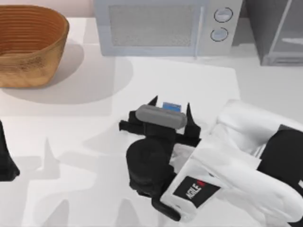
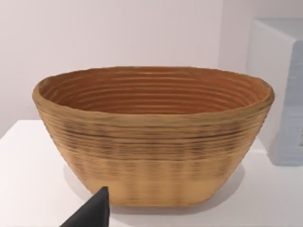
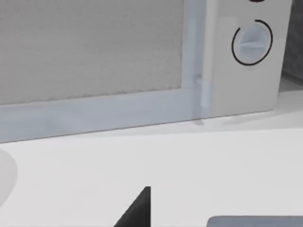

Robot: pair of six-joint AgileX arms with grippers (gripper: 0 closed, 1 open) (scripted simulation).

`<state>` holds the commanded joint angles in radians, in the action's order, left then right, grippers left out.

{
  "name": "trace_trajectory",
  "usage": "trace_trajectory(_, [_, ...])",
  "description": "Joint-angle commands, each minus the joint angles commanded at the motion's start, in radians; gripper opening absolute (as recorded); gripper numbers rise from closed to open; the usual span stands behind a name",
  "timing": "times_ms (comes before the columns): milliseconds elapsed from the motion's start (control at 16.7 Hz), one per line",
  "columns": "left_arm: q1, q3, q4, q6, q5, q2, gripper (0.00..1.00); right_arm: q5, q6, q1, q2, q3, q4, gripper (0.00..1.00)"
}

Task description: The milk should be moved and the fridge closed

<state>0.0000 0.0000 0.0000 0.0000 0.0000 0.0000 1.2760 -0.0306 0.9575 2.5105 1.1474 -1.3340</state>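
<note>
My right gripper (image 1: 170, 106) hangs mid-table, fingers spread around the milk (image 1: 172, 106), not visibly touching it. Bare table (image 1: 71, 142) lies to its left. Fridge (image 1: 279, 33) sits back-right. My left gripper (image 1: 7, 161) parks at the left edge.

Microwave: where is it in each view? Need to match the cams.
Top view: microwave at the back edge, centre, knobs toward the right.
Left wrist view: pale box beside the basket, likely its side.
Right wrist view: door and one knob across the upper part.
Shared landmark: the white table.
</note>
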Motion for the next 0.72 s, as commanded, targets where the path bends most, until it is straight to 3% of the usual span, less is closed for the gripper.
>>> trace_trajectory(420, [0.0,0.0,0.0,0.0,0.0,0.0,1.0,0.0,0.0,0.0,0.0,0.0,0.0,0.02])
trace_trajectory(720, [0.0,0.0,0.0,0.0,0.0,0.0,1.0,0.0,0.0,0.0,0.0,0.0,0.0,0.0])
